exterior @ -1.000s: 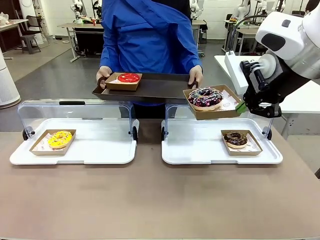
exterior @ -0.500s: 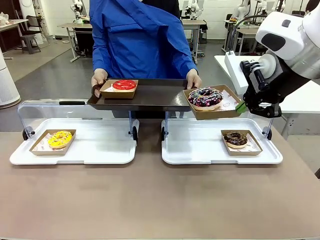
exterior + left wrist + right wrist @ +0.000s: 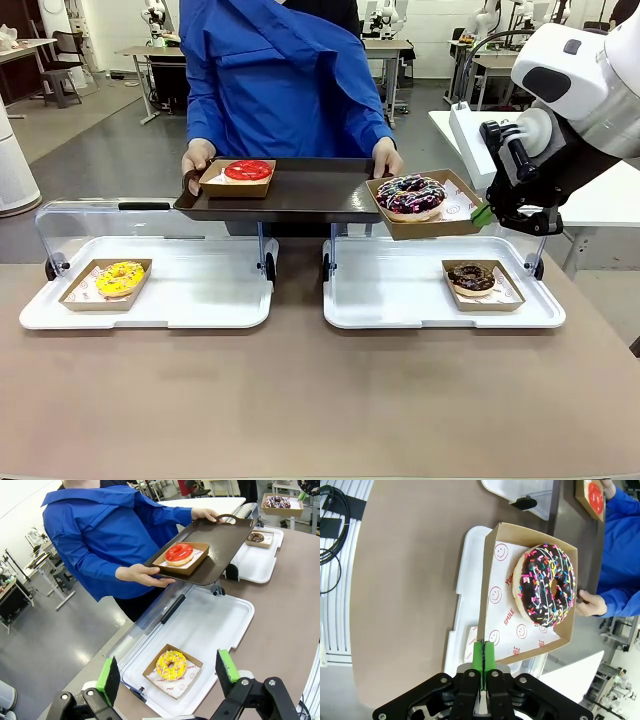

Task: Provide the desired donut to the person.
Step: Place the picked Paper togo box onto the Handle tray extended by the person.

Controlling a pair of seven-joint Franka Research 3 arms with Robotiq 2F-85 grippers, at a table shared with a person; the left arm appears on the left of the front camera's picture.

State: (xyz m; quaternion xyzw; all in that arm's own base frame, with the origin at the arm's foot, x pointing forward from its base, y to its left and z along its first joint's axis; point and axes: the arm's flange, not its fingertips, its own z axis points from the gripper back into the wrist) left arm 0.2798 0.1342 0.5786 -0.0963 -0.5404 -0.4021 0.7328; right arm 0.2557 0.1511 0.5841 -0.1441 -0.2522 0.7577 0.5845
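Step in hand: handover, carry phase. Placement not yet done.

- The right gripper [image 3: 483,214] has its green pads [image 3: 479,656] pressed together on one wall of the cardboard box [image 3: 460,206], pinching it with nothing else under it. In the box sits the sprinkled donut [image 3: 411,194], chocolate-iced.
- The box hangs in the air right of centre in the front view, above the far edge of the right white tray [image 3: 400,292] and just beside the right end of the dark tray [image 3: 310,186].
- The person [image 3: 280,80] holds that dark tray at both ends. One hand [image 3: 388,157] is close to the box. A red donut [image 3: 248,170] takes the tray's left end, and its middle is bare.
- The right arm enters from the upper right, wrist bent down, fingers pointing toward picture left.
- The left gripper [image 3: 167,669] has its fingers spread and holds nothing. It is held back, facing toward the yellow donut [image 3: 171,664].

Judgement on the next move: you need to carry the box toward picture left over the bare middle, lower it flat, and only then part the pads. Watch the one-wall grip, since the box could tip. Keep clear of the near hand.
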